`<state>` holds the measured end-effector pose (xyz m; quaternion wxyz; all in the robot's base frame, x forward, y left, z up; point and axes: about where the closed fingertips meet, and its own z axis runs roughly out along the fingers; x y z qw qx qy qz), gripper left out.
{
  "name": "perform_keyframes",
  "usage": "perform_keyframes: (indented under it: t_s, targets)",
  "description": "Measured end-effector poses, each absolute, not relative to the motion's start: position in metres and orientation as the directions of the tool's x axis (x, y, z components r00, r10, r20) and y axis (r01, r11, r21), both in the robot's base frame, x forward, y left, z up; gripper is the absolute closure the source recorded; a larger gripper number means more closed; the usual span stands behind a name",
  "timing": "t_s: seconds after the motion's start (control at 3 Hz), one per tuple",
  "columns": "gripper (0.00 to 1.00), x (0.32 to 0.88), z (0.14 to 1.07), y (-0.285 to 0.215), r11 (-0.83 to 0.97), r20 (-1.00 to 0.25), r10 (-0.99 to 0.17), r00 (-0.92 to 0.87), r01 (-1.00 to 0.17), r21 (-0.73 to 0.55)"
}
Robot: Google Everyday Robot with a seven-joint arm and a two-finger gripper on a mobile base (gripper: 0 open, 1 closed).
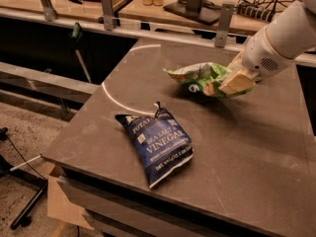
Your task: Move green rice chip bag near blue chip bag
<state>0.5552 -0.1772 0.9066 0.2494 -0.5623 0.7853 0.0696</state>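
Dark navy, puffy blue chip bag (pixel 155 143), white lettering: lies flat at the near left of the dark grey table (pixel 256 157). Wrinkly, light green rice chip bag (pixel 197 79): farther back, well apart from it, apparently raised off the surface, its right end between the tan-fingered gripper's opening jaws. Step: releasing. Next: finish opening, let the green bag drop beside the blue bag.
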Motion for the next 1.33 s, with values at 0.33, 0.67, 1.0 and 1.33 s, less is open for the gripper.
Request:
perform_keyframes:
  t_s: [0.33, 0.67, 1.0, 1.33]
  targets:
    - [0.39, 0.521, 0.906, -0.17, 0.275, -0.492, -0.844, -0.212, -0.96, -0.059]
    - [0.17, 0.485, 0.907, -0.156, 0.204, -0.527, -0.825, -0.204, -0.977, 0.059]
    - [0.0, 0.465, 0.908, -0.147, 0.182, -0.536, -0.818, -0.208, -0.978, 0.101]
    - [0.0, 0.468, 0.91, -0.153, 0.264, -0.513, -0.82, -0.253, -0.963, 0.053]
